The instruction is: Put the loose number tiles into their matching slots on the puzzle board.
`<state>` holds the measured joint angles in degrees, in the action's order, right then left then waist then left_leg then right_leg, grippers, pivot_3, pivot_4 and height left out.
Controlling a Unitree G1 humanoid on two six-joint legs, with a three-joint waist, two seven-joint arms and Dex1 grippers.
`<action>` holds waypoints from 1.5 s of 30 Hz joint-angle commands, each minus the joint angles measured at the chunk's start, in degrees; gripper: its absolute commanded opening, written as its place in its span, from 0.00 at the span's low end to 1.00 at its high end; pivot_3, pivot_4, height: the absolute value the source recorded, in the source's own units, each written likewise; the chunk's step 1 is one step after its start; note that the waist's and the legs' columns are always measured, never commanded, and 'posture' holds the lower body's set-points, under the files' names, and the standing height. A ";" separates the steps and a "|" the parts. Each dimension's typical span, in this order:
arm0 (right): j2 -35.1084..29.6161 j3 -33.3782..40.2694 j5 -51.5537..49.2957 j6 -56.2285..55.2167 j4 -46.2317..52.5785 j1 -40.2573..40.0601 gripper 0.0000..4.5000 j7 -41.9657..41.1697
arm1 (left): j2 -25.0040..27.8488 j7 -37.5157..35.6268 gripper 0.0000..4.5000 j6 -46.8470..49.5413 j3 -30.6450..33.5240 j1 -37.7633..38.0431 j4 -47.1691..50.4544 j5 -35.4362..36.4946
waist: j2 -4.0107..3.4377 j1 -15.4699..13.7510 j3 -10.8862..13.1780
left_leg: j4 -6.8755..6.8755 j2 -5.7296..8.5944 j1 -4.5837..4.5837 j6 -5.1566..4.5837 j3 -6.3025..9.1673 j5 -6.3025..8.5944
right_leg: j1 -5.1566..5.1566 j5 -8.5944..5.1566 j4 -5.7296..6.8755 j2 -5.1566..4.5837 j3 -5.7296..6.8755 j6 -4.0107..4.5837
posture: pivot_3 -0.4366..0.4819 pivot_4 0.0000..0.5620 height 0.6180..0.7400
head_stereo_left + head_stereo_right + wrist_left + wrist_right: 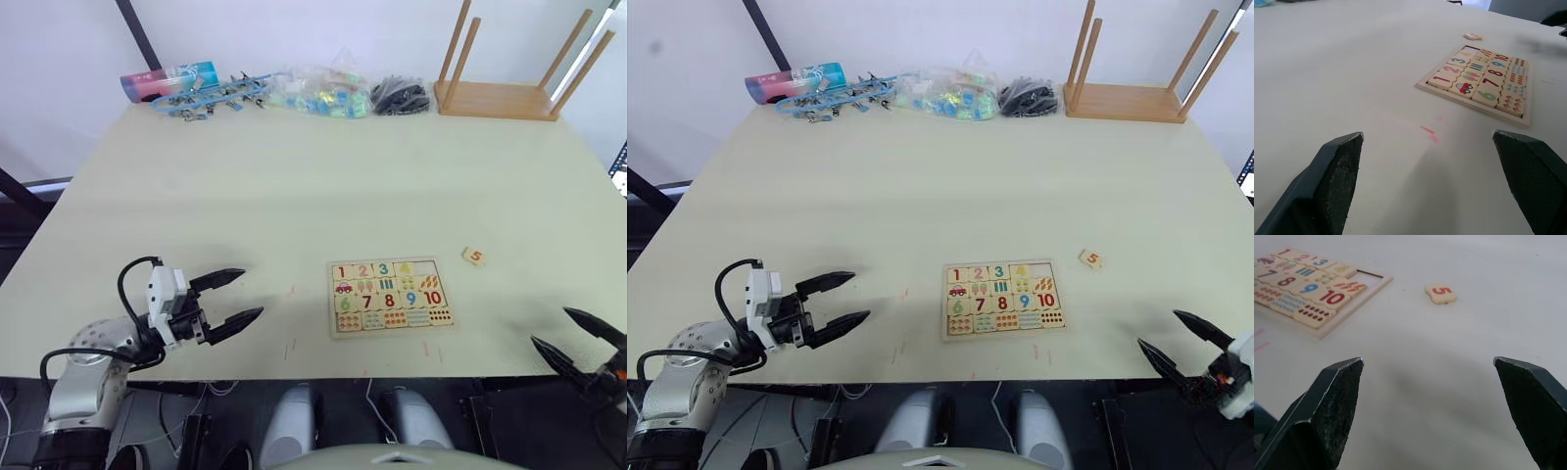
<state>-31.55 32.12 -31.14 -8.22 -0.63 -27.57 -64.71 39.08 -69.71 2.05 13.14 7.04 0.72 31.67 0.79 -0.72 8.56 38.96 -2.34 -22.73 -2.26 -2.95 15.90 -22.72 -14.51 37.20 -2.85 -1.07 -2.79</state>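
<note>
Jaws of both grippers gape empty, since only the 5 tile (474,257) lies loose beside the puzzle board (391,296), its last slot (1370,278) bare.

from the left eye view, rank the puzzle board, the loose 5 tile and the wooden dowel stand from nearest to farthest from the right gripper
1. The loose 5 tile, on the table ahead of the right gripper, just past the board's right corner.
2. The puzzle board, toward the table's middle; close to the tile's distance, so this order is tentative.
3. The wooden dowel stand, far right corner.
</note>
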 commanded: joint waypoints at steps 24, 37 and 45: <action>-0.17 -0.65 -1.08 -3.77 -1.77 2.28 0.99 -0.45 | 0.76 -2.13 1.00 -0.74 0.90 -0.97 1.47 0.13 | -0.02 -0.05 -0.01 | -0.03 0.01 -0.01 0.00 0.00 0.00 | 0.01 0.01 -0.05 -0.08 0.01 0.01 | 0.48 0.27 0.98; -2.70 -4.30 -0.62 0.86 0.46 10.38 0.99 2.12 | 0.55 -5.82 1.00 -2.34 -1.08 -4.62 -0.53 -1.03 | -0.02 0.03 -0.01 | -0.03 0.02 0.00 0.00 -0.02 0.00 | 0.01 0.01 -0.05 -0.05 0.00 0.00 | 0.48 0.27 0.98; -8.36 -10.69 5.76 5.19 -5.41 21.93 0.99 4.14 | 0.82 -8.75 1.00 -3.03 -2.80 -7.77 -0.95 -1.23 | -0.02 -0.04 -0.01 | -0.03 0.06 -0.02 0.00 0.00 0.00 | 0.01 0.04 -0.04 0.01 0.02 -0.04 | 0.48 0.27 0.98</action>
<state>-38.54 21.96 -26.27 -4.19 -5.74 -6.97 -61.11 39.12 -77.56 0.09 10.54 -0.02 -0.76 30.50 0.77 -0.77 8.55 38.92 -2.28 -22.75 -2.26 -2.95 15.89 -22.72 -14.47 37.15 -2.84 -1.05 -2.84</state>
